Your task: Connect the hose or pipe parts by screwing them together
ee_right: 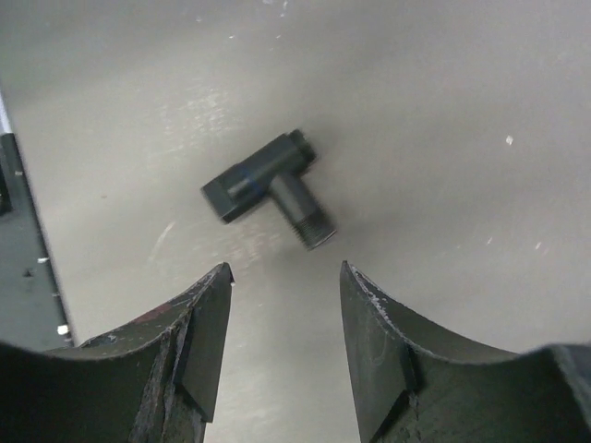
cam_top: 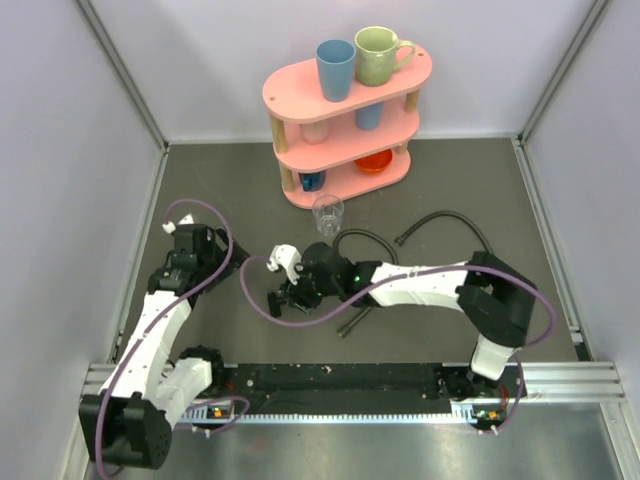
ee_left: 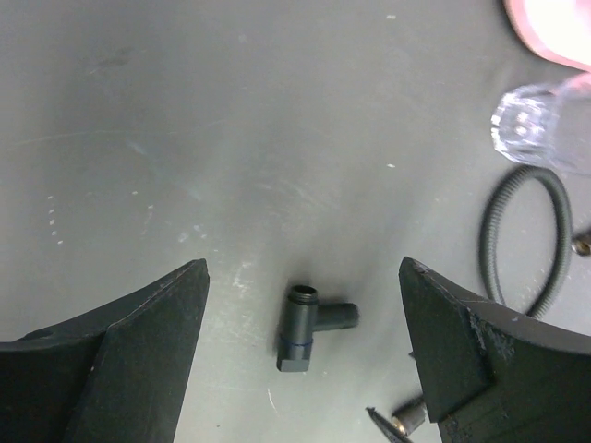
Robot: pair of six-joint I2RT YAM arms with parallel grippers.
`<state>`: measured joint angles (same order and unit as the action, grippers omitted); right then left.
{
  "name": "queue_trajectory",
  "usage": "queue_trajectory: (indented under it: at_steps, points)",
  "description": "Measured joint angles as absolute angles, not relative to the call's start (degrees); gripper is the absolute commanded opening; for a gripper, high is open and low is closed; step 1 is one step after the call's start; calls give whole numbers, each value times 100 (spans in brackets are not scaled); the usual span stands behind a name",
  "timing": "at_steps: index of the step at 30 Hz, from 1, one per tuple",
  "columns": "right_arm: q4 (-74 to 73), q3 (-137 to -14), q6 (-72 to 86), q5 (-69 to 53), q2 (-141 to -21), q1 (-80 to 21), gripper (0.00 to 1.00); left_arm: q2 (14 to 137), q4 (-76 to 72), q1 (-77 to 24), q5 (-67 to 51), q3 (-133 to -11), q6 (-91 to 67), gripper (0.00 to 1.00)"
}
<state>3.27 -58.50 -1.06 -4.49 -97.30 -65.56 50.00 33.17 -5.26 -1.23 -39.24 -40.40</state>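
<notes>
Before left end effector and right end effector, both open, lies a fitting (glass nearby).

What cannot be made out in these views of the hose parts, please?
- Left wrist view: the hose loop is cut off by the finger on the right and the edge; the glass is blurred.
- Top view: the T-shaped fitting is too small and dark to pick out; that hose runs under the right arm.
- Right wrist view: the fitting's far end is blurred.
</notes>
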Motion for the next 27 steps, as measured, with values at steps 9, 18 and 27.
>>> queue_trajectory:
  at_steps: [9,18,27]
  points:
    - [-183,-6851,-1636,-1791,-10875,-5946,48,5883,3330,75,-554,-3885,-4128,86]
    - [-587,-7303,-2147,-2434,-11500,-5953,41,6040,3159,360,-1284,-3763,-4023,84]
    - [414,-6827,-2067,-2189,-11395,-5959,0,6215,2982,419,-1883,-3695,-3892,69]
